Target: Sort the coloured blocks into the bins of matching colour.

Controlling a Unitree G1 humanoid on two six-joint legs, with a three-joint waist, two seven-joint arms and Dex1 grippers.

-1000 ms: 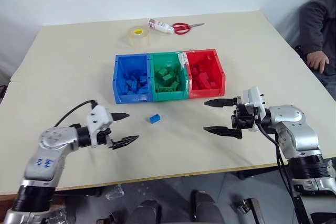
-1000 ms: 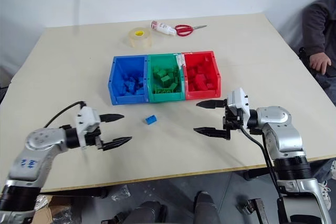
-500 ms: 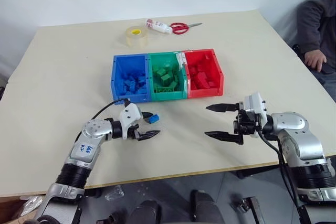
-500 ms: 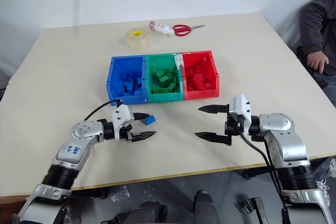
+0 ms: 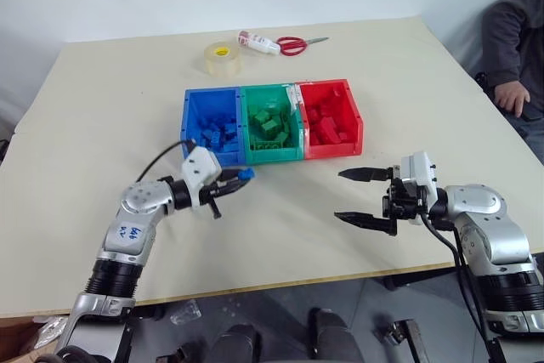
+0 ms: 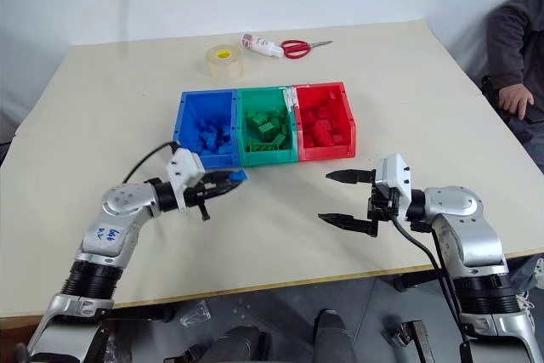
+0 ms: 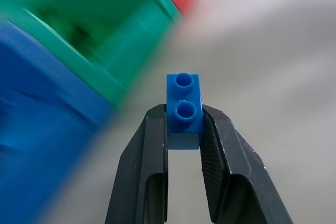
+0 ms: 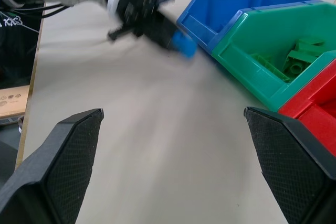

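Note:
My left gripper (image 5: 234, 183) is shut on a small blue block (image 7: 183, 109), which it holds just off the table close in front of the blue bin (image 5: 189, 116). The block (image 5: 246, 174) sticks out past the fingertips. The blue bin is joined in a row to the green bin (image 5: 270, 155) and the red bin (image 5: 355, 116). Each holds several blocks of its own colour. My right gripper (image 5: 340, 195) hangs open and empty over the table, in front of the red bin and pointing left. The right wrist view shows the left gripper (image 8: 137, 11) with the blue block (image 8: 184, 44).
A clear tape roll (image 5: 222, 58), a glue bottle (image 5: 257, 41) and red-handled scissors (image 5: 297, 43) lie beyond the bins. A person in a dark sleeve (image 5: 514, 48) sits at the table's right edge. Bare tabletop (image 5: 280, 227) spreads between my grippers.
My left gripper has swung in to the blue block, shut on it and lifted it toward the blue bin. The right gripper has stayed put, open.

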